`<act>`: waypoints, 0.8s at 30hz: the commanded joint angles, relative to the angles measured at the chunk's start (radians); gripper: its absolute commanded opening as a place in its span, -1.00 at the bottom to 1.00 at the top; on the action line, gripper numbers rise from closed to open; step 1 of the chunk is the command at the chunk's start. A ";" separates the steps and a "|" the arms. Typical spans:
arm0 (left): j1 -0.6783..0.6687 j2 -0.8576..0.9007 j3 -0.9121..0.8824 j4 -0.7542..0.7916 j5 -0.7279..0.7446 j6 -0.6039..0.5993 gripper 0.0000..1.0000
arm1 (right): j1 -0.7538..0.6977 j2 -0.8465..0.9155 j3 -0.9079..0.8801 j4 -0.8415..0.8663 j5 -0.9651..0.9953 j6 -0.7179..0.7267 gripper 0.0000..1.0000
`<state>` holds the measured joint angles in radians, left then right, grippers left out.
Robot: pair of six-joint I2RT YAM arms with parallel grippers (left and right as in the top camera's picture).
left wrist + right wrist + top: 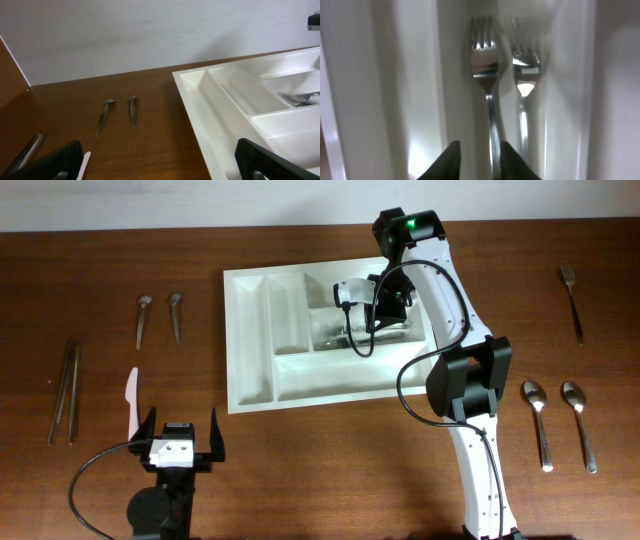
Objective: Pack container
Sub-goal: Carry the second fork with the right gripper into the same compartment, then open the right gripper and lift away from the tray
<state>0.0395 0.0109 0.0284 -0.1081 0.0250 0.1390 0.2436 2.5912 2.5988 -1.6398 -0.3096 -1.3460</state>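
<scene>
The container [250, 390] is a large white compartment tray in the middle of the table; it also fills the right of the left wrist view [200, 115]. My right gripper [385, 310] reaches down into one of its crosswise compartments. In the right wrist view two metal forks [487, 75] [525, 75] lie side by side on the tray floor [415, 75]. The right gripper [481, 150] stands slightly open over the left fork's handle, with a gap beside it. My left gripper [182, 442] is wide open near the front edge, holding nothing [160, 170].
Two small spoons [143, 320] [176, 315] lie left of the tray. Long dark utensils [65, 392] and a white plastic knife [131, 400] lie further left. On the right are a fork [572, 300] and two spoons [537, 420] [578, 420].
</scene>
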 commanded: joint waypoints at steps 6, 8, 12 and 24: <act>-0.004 -0.006 -0.005 0.000 -0.003 0.016 0.98 | -0.022 -0.016 0.059 0.002 -0.002 0.104 0.56; -0.004 -0.006 -0.005 0.000 -0.003 0.016 0.98 | -0.027 -0.017 0.118 0.000 0.011 0.174 0.97; -0.004 -0.006 -0.005 0.000 -0.003 0.016 0.98 | -0.049 -0.029 0.267 -0.012 0.100 0.344 0.97; -0.004 -0.006 -0.005 0.000 -0.003 0.016 0.98 | -0.358 -0.126 0.543 -0.034 0.372 0.724 0.97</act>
<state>0.0395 0.0109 0.0284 -0.1081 0.0250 0.1390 0.0113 2.5160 3.1199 -1.6711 -0.0406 -0.7601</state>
